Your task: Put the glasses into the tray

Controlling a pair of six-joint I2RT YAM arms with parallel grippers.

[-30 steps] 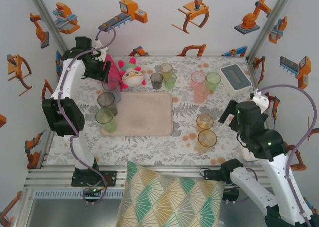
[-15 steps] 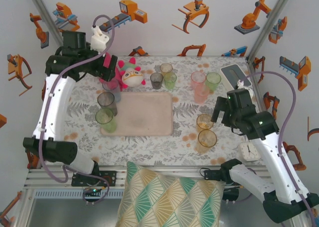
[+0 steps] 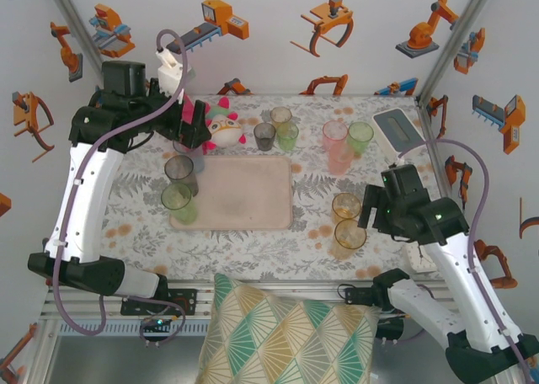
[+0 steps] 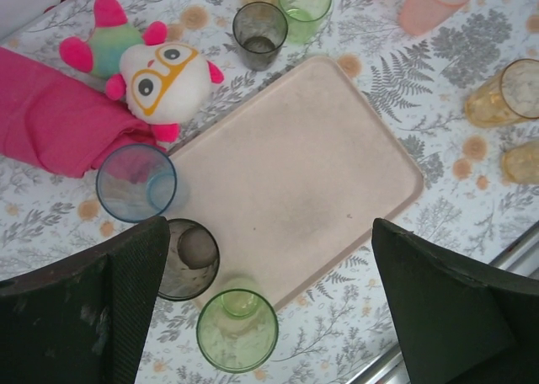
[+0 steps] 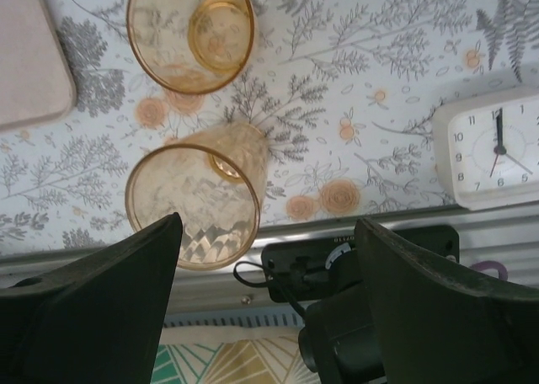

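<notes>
The beige-pink tray [image 3: 244,194] lies mid-table. At its left edge stand a grey glass [image 3: 179,169] and a green glass [image 3: 177,199], with a blue glass [image 4: 135,182] behind them at the corner. My left gripper [image 3: 195,130] hangs high above them, open and holding nothing; in its wrist view the left gripper [image 4: 268,224] frames the tray [image 4: 295,173]. Several more glasses stand at the back, among them a pink one [image 3: 335,141]. Two amber glasses [image 3: 346,205] [image 3: 350,234] stand right of the tray. My right gripper [image 5: 268,224] is open above the nearer amber glass [image 5: 192,205], which sits by its left finger.
A plush toy [image 3: 222,128] and a rolled pink towel [image 4: 50,123] lie at the back left. A grey-and-white box [image 3: 397,129] sits at the back right and a white clock [image 5: 493,152] near the front right. The table's metal front rail [image 5: 210,253] and a patterned pillow [image 3: 286,333] lie close in front.
My left gripper has opened wide and swung up and right over the tray's back-left corner. The right arm has moved left and forward over the amber glasses, its jaws narrowing somewhat.
</notes>
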